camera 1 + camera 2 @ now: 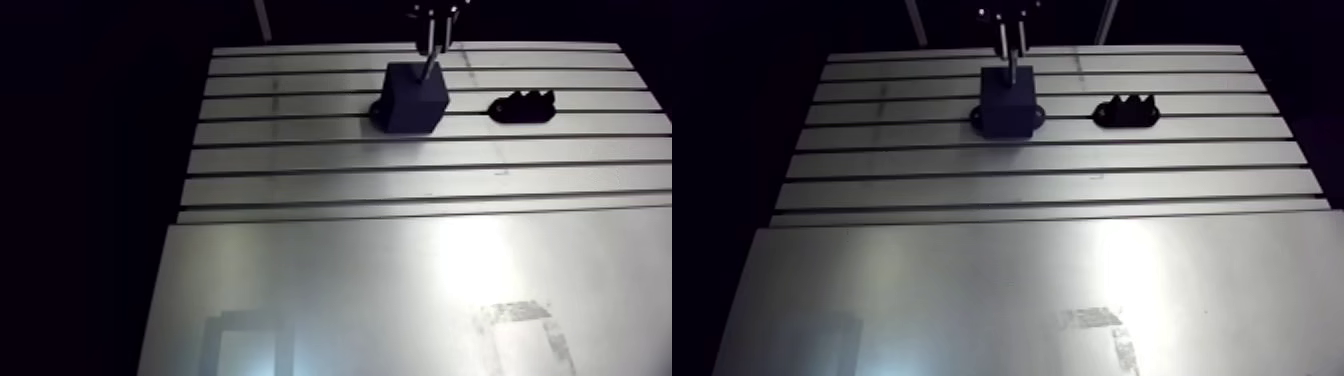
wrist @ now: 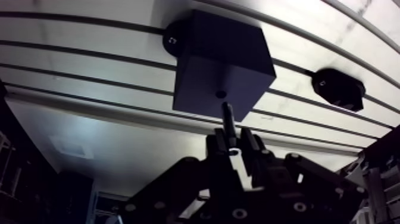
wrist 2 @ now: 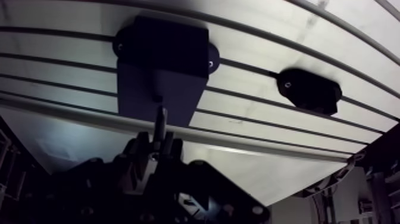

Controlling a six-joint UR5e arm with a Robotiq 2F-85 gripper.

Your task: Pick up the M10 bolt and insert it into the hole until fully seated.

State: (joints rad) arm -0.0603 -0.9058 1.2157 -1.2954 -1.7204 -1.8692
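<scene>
**End effector (image 2: 232, 142) gripping M10 bolt (image 2: 228, 117) just short of the hole (image 2: 221, 94)**

In the arm view, the robot's wrist is coming down from the top edge over the far part of the slotted aluminium worktop (image 1: 400, 185). A dark block (image 1: 410, 100) is sitting there across the slots, with a rounded mounting flange showing at its foot. The slim metal parts below the wrist are hanging directly above the block's top face, their lower end reaching down to it. They are too small and dark here to tell fingers from bolt. Beside the block, clearly apart from it, a low black holder (image 1: 522, 106) with a notched upper edge is lying on the same band of slots. Nearer the camera, the slots are giving way to a smooth, brightly lit metal sheet (image 1: 400, 290).

In the wrist view, the end effector's two fingers are standing close together, pinching the lower end of the bolt between them. The bolt is sticking out straight ahead of the fingertips toward the block's top face. A small round hole is showing in that face, and the bolt's tip is lying just beside it rather than in it. Whether the tip is touching the face cannot be told. A screw is showing in each of the block's two flanges (image 3: 210, 62). The black holder is lying off to one side of the fingers, well clear of the bolt.
</scene>
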